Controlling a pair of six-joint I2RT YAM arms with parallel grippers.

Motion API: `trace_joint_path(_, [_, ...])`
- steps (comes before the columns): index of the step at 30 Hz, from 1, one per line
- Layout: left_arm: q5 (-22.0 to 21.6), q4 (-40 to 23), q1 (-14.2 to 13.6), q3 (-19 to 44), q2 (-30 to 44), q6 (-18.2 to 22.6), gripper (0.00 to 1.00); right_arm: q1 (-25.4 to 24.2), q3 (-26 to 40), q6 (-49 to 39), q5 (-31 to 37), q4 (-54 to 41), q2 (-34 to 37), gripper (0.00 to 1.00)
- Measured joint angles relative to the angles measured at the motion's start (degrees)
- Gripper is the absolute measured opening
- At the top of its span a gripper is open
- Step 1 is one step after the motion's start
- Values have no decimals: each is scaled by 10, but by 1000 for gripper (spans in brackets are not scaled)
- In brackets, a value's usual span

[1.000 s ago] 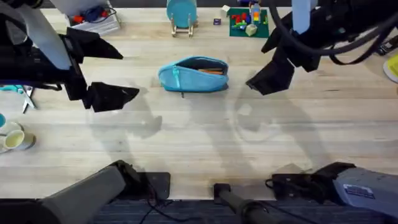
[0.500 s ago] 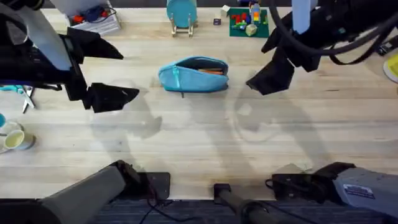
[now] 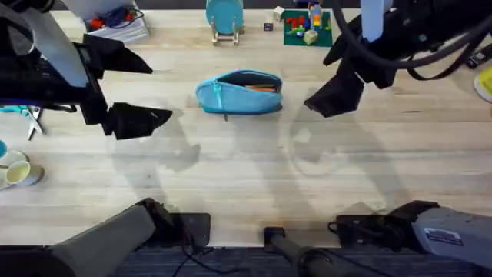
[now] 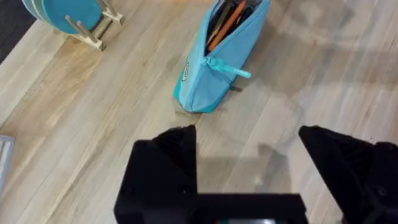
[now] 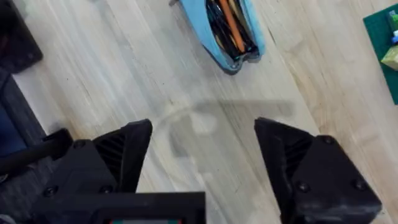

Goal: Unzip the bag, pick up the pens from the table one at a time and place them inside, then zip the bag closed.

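A: Why does the bag (image 3: pixel 240 93) lie between the two arms, with its mouth showing?

B: The zipper is open along the top, and the pens (image 5: pixel 231 25) are already inside; an orange one and some darker ones show through the gap. No pen lies on the bare desk (image 3: pixel 254 185). So the filling seems done, and the closing is what remains. The bag lies ahead of both pairs of jaws, and nothing touches it.

A: And the zipper pull?

B: The pull (image 4: pixel 229 68) sticks out at the end of the bag that is nearer to the left gripper (image 4: pixel 249 149). This suggests that the left arm is better placed to take the pull, and the right arm could hold the other end steady.

A: How do the arms stand?

B: Both are raised above the desk and lean inward. The left gripper hangs to one side of the bag, its jaws wide apart and holding nothing. The right gripper (image 5: pixel 202 146) hangs at the other side, near the open end, jaws also spread and empty.
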Motion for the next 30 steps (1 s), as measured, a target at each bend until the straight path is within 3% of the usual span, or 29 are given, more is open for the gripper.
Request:
trace_joint_path(7, [0,0,0,0,0,0,995,0,0,8,-25,-23,0,996])
trace_joint_path(17, [0,0,0,0,0,0,995,0,0,55,-138,-50,0,996])
trace_joint_path(24, [0,0,0,0,0,0,995,0,0,180,-181,3,0,997])
trace_joint_path(30, [0,1,0,0,0,0,995,4,0,282,-170,47,0,997])
